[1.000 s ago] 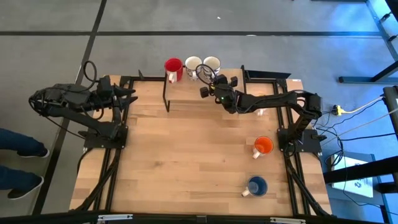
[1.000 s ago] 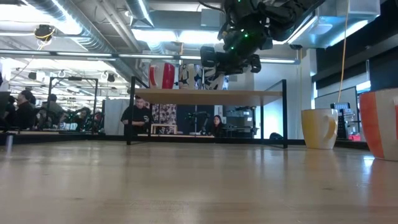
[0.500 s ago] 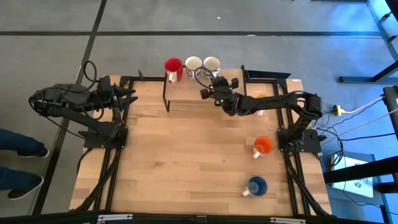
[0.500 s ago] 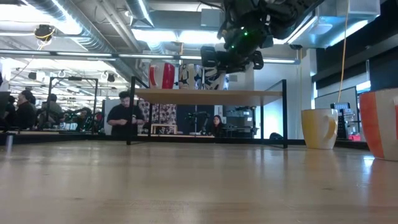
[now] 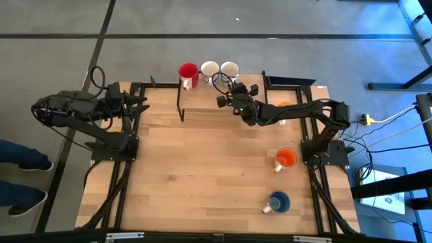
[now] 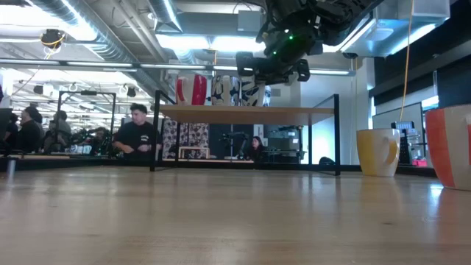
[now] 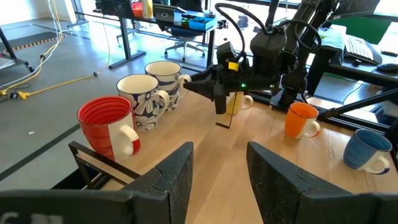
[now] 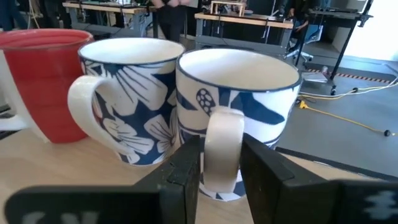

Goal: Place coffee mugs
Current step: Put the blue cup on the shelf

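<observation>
A red mug (image 5: 187,73) and two white mugs with blue flowers (image 5: 210,69) (image 5: 229,69) stand upright in a row on a raised wooden shelf (image 5: 202,102) at the table's far edge. My right gripper (image 8: 221,165) is at the right-hand white mug (image 8: 239,87), shut on its handle. An orange mug (image 5: 286,158) and a blue mug (image 5: 278,201) stand on the table at the right. A yellow mug (image 6: 379,152) stands mostly under the right arm. My left gripper (image 7: 221,168) is open and empty at the table's far left. My right gripper pinches the right-hand white mug's handle (image 8: 222,134) between its two fingers (image 8: 186,171). The fingers come level from the table's near side, one on each flat side of the handle. The mug stands upright with its base on the shelf.
The shelf has black metal legs (image 5: 179,101). The bare tabletop (image 5: 202,175) stretches from the shelf to the near edge. People and desks show in the room beyond the table (image 6: 136,136).
My right gripper has edged a little toward the table's near edge and risen slightly, staying at the white mug's handle. The three mugs on the shelf have kept their places.
</observation>
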### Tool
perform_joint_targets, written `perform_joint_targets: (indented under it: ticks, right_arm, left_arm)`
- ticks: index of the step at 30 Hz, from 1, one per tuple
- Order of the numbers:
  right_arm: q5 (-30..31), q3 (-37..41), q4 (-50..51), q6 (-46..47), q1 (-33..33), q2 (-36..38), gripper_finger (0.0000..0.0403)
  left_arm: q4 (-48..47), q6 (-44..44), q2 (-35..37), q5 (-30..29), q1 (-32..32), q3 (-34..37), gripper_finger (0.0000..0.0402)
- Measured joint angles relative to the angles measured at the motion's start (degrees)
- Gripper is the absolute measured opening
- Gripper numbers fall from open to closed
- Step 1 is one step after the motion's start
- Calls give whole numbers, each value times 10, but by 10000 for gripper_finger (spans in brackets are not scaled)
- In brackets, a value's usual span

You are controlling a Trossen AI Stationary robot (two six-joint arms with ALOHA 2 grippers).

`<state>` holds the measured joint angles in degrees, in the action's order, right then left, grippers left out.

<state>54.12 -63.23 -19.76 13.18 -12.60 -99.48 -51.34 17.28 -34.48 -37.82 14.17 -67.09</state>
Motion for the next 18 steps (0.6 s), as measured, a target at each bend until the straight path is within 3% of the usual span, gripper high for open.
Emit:
perform_joint_targets:
  ticks: [18]
  right_arm:
    - [11,-17,24,1,-1,1,97]
  left_arm:
    - [0,0,0,0,0,0,144]
